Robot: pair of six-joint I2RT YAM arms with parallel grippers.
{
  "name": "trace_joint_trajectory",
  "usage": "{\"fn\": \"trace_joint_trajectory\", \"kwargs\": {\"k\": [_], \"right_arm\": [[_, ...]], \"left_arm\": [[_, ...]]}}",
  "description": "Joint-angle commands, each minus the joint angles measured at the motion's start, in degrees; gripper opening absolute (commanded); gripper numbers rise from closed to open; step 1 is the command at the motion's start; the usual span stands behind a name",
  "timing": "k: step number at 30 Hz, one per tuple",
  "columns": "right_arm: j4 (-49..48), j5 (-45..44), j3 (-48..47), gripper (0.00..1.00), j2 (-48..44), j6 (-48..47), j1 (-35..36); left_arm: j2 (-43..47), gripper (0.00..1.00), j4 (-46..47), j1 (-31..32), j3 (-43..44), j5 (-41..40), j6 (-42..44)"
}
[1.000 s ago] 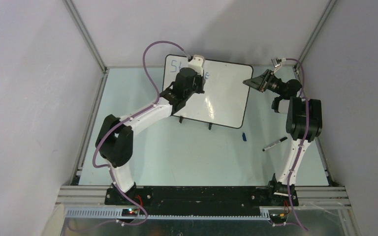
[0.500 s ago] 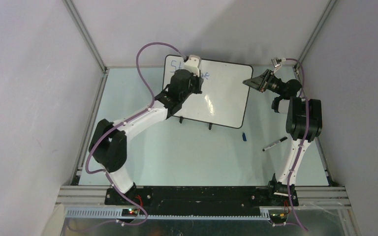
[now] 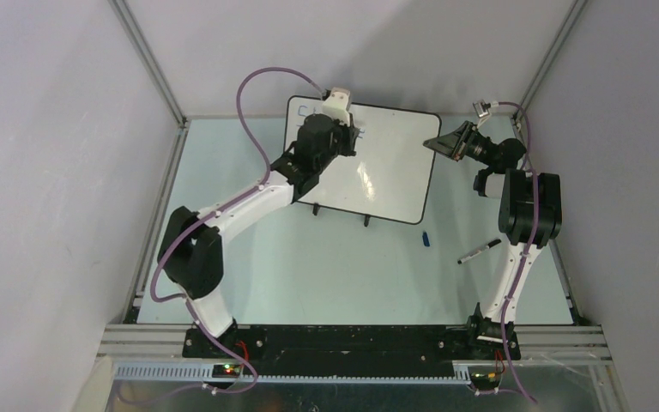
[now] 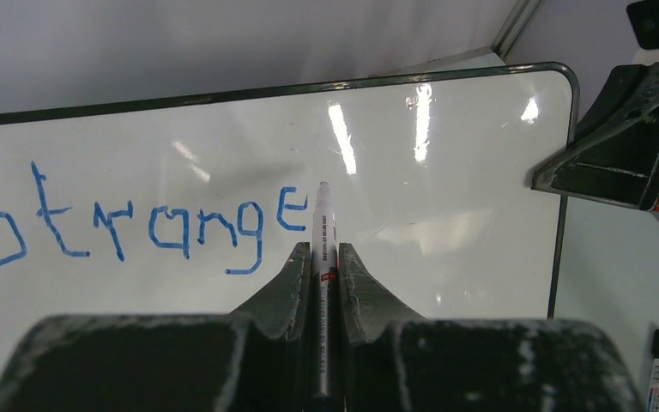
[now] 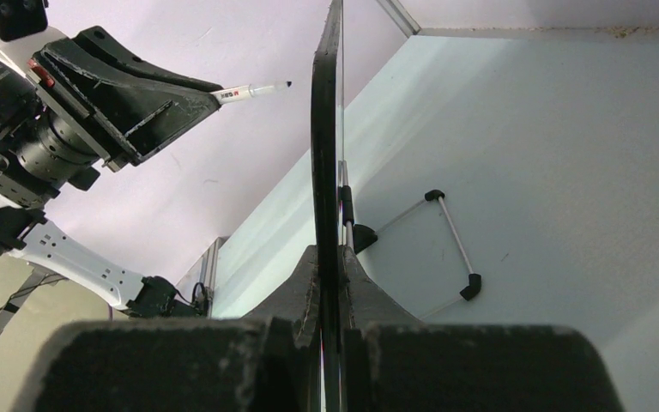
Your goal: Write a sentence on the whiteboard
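Observation:
The whiteboard [image 3: 390, 167] stands tilted at the back of the table; its face also shows in the left wrist view [image 4: 446, 257]. One blue word of the sentence [image 4: 137, 225] reads "Strange". My left gripper [image 4: 324, 251] is shut on a white marker [image 4: 323, 215] whose tip sits just right of the last "e". In the right wrist view the marker tip [image 5: 285, 84] is a little off the board's face [image 5: 326, 129]. My right gripper [image 5: 330, 257] is shut on the board's right rim, also seen from above [image 3: 438, 143]. My left gripper [image 3: 350, 137] hides the writing from above.
A spare black marker [image 3: 479, 251] and a blue cap [image 3: 426, 239] lie on the table right of the board, near the right arm; the marker also shows in the left wrist view [image 4: 656, 369]. The board's wire feet [image 5: 446, 249] rest on the table. Enclosure walls stand close on three sides.
My left gripper has moved slightly up with the marker, now covering the letters in the top view. The right arm and board have not moved.

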State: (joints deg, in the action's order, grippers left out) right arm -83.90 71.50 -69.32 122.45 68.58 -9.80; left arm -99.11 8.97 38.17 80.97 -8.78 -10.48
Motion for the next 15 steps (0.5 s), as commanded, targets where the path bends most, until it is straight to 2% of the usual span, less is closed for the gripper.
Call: {"fn": "trace_joint_trajectory", "kwargs": {"k": [1,15], "right_arm": [[-2.44,0.12,-0.56,0.00,-4.24,2.42,-0.22],[-2.44,0.21,-0.56,0.00,-4.24,2.52,-0.30]], "left_arm": [[-1.28,0.00,0.69,0.05,3.40,1.44,0.20],[-3.09,0.00,-2.14,0.06,5.15,0.88,0.54]]}}
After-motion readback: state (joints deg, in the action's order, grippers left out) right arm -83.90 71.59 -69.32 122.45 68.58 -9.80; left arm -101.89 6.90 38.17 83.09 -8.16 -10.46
